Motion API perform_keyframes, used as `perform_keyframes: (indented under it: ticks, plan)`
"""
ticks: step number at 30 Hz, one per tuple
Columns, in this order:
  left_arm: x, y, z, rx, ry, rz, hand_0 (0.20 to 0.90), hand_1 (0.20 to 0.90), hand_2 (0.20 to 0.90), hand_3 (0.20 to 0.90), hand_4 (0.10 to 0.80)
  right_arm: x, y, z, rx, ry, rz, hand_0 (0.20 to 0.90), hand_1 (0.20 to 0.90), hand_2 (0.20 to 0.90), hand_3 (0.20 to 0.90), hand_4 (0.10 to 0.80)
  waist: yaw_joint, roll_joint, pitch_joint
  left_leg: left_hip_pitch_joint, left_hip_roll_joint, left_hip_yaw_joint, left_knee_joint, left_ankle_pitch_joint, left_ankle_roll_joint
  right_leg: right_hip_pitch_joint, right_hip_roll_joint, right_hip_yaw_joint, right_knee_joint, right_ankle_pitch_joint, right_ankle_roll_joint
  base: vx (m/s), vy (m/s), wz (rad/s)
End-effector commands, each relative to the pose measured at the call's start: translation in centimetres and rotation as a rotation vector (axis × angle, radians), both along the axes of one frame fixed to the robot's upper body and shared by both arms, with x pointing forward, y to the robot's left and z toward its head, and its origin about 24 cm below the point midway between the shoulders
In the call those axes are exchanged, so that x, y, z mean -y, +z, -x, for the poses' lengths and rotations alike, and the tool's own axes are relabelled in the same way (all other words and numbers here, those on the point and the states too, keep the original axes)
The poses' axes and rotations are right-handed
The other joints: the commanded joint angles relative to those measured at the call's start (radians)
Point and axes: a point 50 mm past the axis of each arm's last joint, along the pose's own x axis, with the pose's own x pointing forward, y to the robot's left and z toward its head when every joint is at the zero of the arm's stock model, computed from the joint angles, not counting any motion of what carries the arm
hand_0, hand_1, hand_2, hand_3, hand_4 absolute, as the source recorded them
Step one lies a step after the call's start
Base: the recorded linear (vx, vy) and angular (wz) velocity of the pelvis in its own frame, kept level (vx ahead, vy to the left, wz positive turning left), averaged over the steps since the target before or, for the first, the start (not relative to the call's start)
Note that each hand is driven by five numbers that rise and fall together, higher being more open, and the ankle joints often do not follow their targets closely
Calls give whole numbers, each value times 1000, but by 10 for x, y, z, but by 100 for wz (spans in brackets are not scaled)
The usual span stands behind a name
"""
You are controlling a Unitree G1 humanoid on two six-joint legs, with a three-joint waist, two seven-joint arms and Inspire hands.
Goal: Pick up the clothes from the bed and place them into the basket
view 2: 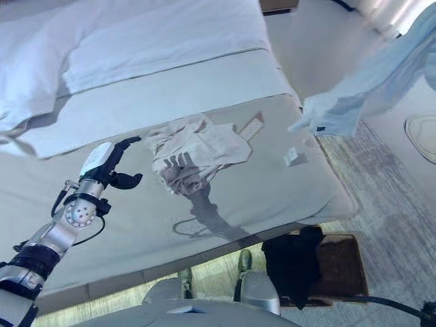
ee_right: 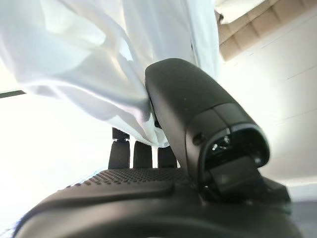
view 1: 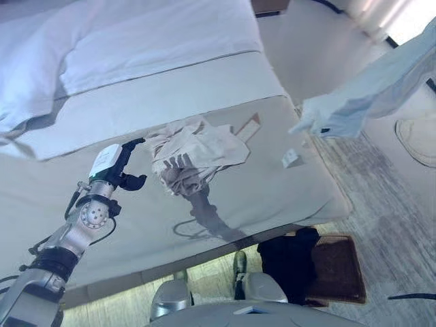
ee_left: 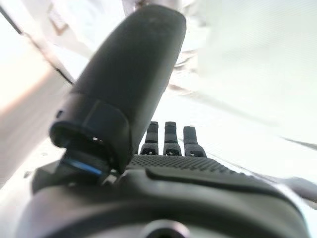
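Observation:
A crumpled beige garment [view 1: 194,155] lies on the grey bed sheet [view 1: 272,197] near the foot of the bed. My left hand [view 1: 125,165] hovers just left of it, apart from it, with straight fingers and thumb; the left wrist view shows the hand [ee_left: 173,163] open and empty. A light blue garment [view 1: 371,92] hangs in the air beyond the bed's right edge, above the floor. In the right wrist view my right hand [ee_right: 148,198] pinches this garment [ee_right: 99,64] between thumb and fingers. A pale rounded mat lies on the floor at the far right.
A white duvet and pillow [view 1: 102,41] cover the head of the bed. A small white tag [view 1: 291,158] lies on the sheet. On the floor by the foot of the bed a dark garment [view 1: 289,262] lies over the edge of a brown basket [view 1: 340,269].

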Motion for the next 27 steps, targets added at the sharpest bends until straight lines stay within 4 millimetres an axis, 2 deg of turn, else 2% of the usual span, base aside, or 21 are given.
perform_keyframes:
  ticks: [1, 10, 16, 20, 27]
  plan:
    - [-6, 10, -1, 92, -1, 8, 900, 900, 900, 900, 800, 13, 38, 42, 183, -94, 137, 300, 300, 300, 200, 100, -40, 3, -218, -32, -47, 0, -8, -100, -25, -28, 46, 34, 97, -110, 46, -3, 3, -43]
    - [-9, 6, 2, 115, 39, 22, 900, 900, 900, 900, 800, 28, 16, 72, 246, -122, 94, 300, 300, 300, 200, 100, -120, 4, -223, -26, -42, 56, -16, -113, -17, -57, 65, 115, 49, -67, 63, -5, -4, -40]
    - [-9, 5, 2, 127, 52, 26, 900, 900, 900, 900, 800, 40, -7, 94, 272, -135, 39, 300, 300, 300, 200, 100, -167, 8, -222, -30, -37, 87, -4, -122, -14, -82, 79, 156, 57, -63, 65, -15, -2, -22]
    - [-10, 5, 2, 131, 58, 31, 900, 900, 900, 900, 800, 41, -26, 104, 244, -122, 36, 300, 300, 300, 200, 100, -190, 11, -220, -32, -36, 98, 2, -125, -12, -93, 87, 174, 62, -59, 66, -18, -8, -18]
    - [-6, 4, 0, 136, 63, 40, 900, 900, 900, 900, 800, 40, -72, 105, 125, -69, -20, 300, 300, 300, 200, 100, -213, 17, -218, -34, -35, 114, 7, -126, -11, -105, 94, 189, 66, -54, 69, -21, -10, -11]
